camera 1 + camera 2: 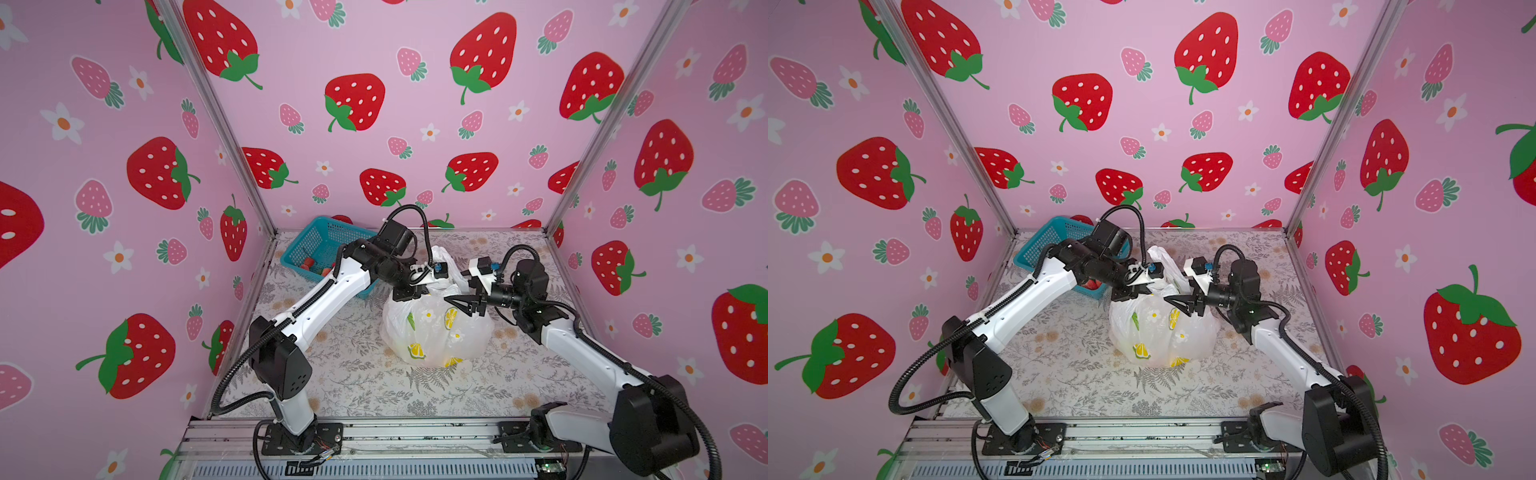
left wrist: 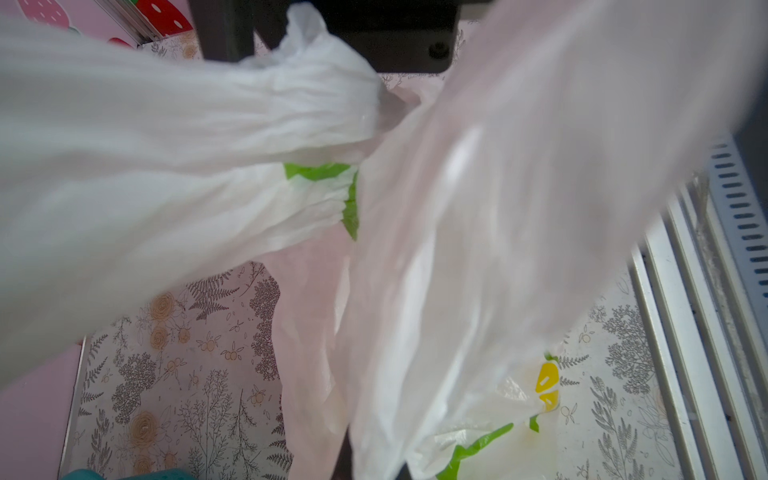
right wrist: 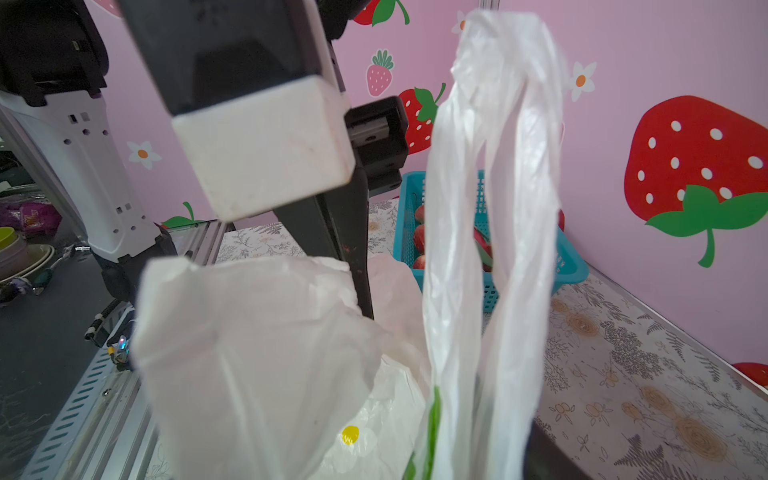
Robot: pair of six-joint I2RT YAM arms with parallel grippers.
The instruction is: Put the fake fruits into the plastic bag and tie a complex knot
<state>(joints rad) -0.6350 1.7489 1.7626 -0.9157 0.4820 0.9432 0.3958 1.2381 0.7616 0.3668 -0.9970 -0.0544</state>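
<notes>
1. Plastic bag (image 1: 432, 328): one, bulging, standing mid-tabletop (image 1: 357, 374) in both top views, printed with lemons and flowers.
2. Left tool (image 1: 409, 293) is pressed together on bunched plastic at the bag's top; the left wrist view shows the white gather (image 2: 299, 104) pinched at the black jaws.
3. Right tool (image 1: 457, 303) has its jaws spread, pointing sideways at the bag's upper side, holding nothing.
4. Both arms reach inward from the front rail, elbows bent, the tools meeting over the bag.
5. One handle loop (image 3: 494, 208) stands upright and free in the right wrist view; the top views show it only as a white peak (image 1: 1160, 259).
6. One teal basket (image 1: 320, 249) sits at the back left, behind the left arm; several red fruits (image 3: 419, 237) lie inside it, count unclear.
</notes>
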